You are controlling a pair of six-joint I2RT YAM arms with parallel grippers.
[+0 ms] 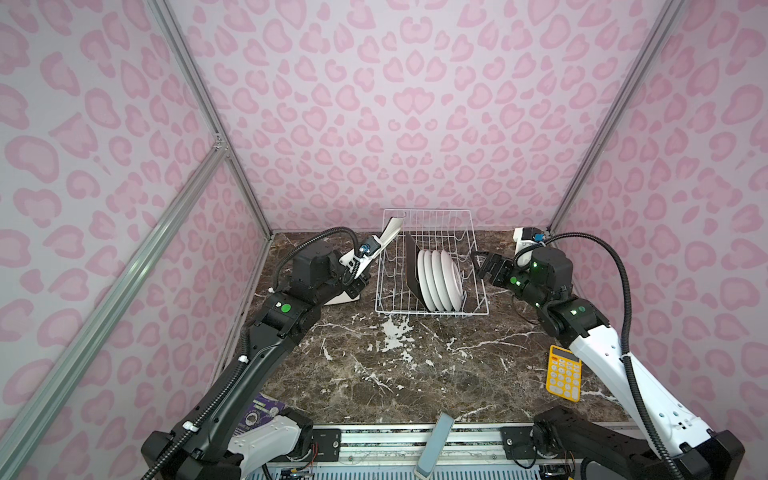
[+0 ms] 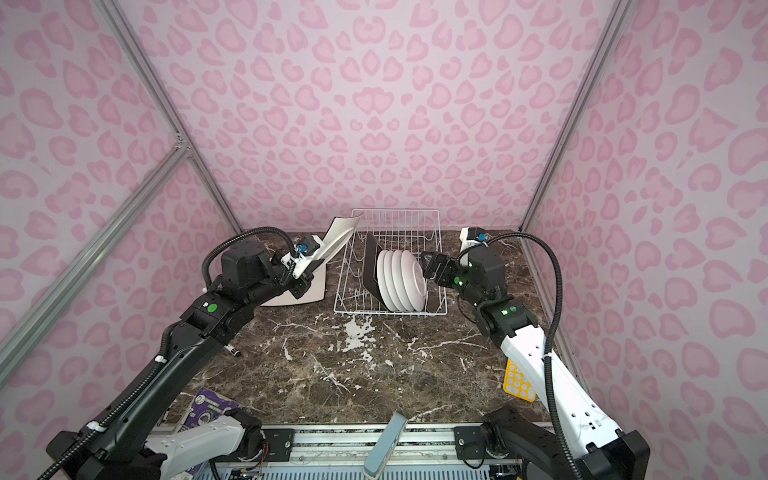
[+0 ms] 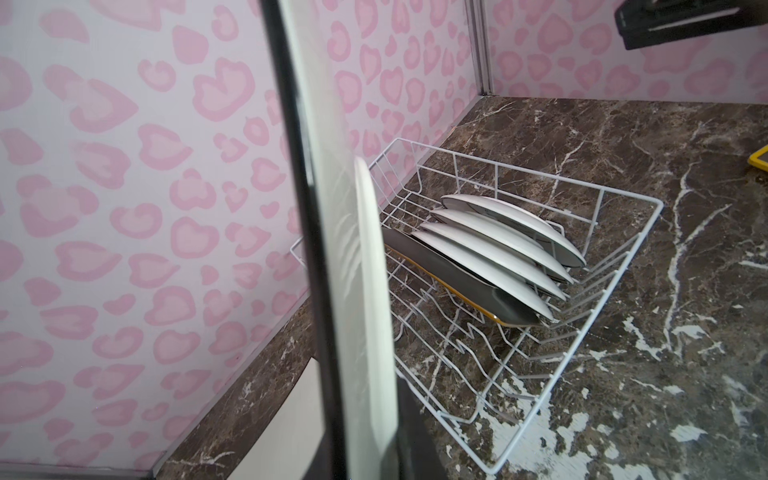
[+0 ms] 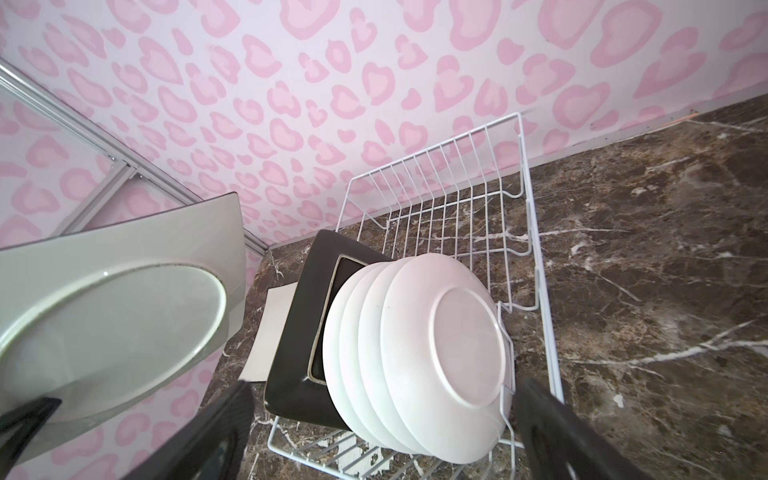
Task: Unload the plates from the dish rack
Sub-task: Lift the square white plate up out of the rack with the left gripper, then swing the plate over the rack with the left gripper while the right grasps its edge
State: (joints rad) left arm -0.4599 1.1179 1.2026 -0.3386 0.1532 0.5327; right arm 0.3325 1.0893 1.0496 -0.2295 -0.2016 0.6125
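The white wire dish rack [image 1: 432, 312] stands at the back middle of the table. In it a dark brown square plate [image 1: 412, 266] and several round white plates [image 1: 442, 282] stand on edge. My left gripper [image 1: 371, 259] is shut on a cream-white square plate [image 2: 343, 235], which is tilted in the air just left of the rack. In the left wrist view this plate [image 3: 370, 291] sits edge-on between the jaws. Another cream square plate [image 2: 291, 297] lies flat on the table under it. My right gripper [image 4: 382, 436] is open, close to the rack's right side, facing the round plates [image 4: 449, 340].
A yellow calculator [image 1: 563, 372] lies near the right arm at the front right. A purple packet [image 1: 259, 411] sits at the front left, and a pen [image 2: 233, 352] lies beside the left arm. Pink patterned walls close in the back and both sides.
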